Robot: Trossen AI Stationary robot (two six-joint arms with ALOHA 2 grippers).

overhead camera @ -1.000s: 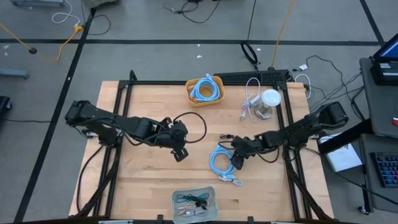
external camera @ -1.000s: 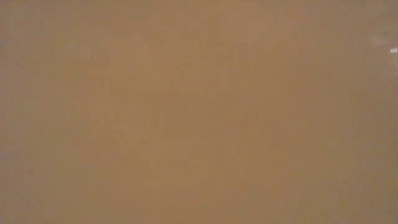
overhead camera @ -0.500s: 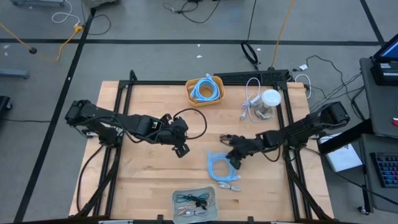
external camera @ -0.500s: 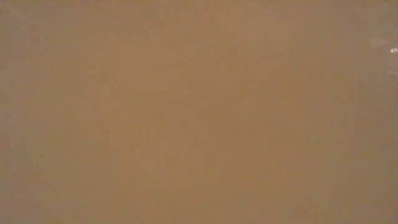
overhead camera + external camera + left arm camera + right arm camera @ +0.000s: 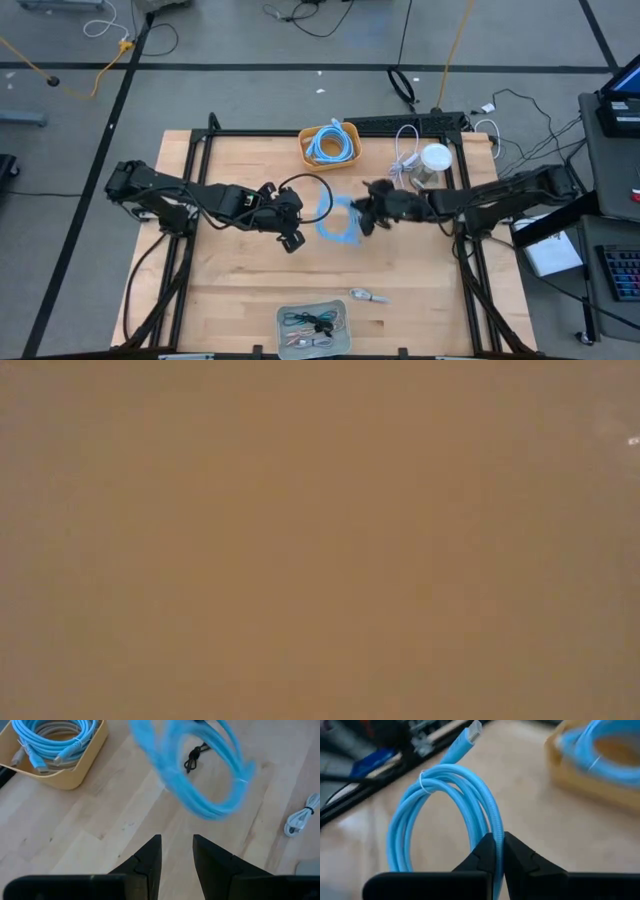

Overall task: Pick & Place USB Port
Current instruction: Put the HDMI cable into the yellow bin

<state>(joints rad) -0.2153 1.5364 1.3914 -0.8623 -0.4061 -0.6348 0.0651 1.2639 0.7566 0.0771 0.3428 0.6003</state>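
Note:
A coiled light-blue USB cable (image 5: 338,220) hangs above the middle of the table, with my right gripper (image 5: 364,217) shut on it. The right wrist view shows the coil (image 5: 445,815) bound by a white tie, its plug (image 5: 470,732) sticking out at the far end. My left gripper (image 5: 290,238) stands open just left of the coil, nothing between its fingers (image 5: 150,852); the coil (image 5: 200,775) floats ahead of it. The yellow basket (image 5: 330,145) at the far edge holds more blue cable. My right gripper pinches the coil's bundled strands (image 5: 492,827) between its two fingers, at one side of the loop. The fingers come from the table's right side and lie across the strands. The coil stands on edge beyond the fingertips, lifted clear of the table.
My left arm's own black cable arches out beside its gripper. A white cable (image 5: 405,160) and a white-lidded jar (image 5: 433,165) stand at the far right. A small grey piece (image 5: 368,296) lies on the wood near a tray (image 5: 313,322) of cables at the near edge.
My right gripper has taken hold of the blue coil where it lay flat on the table's near right part. It has lifted it and carried it toward the far edge and leftward, near my left gripper. The coil now stands on edge; the small grey piece stayed behind.

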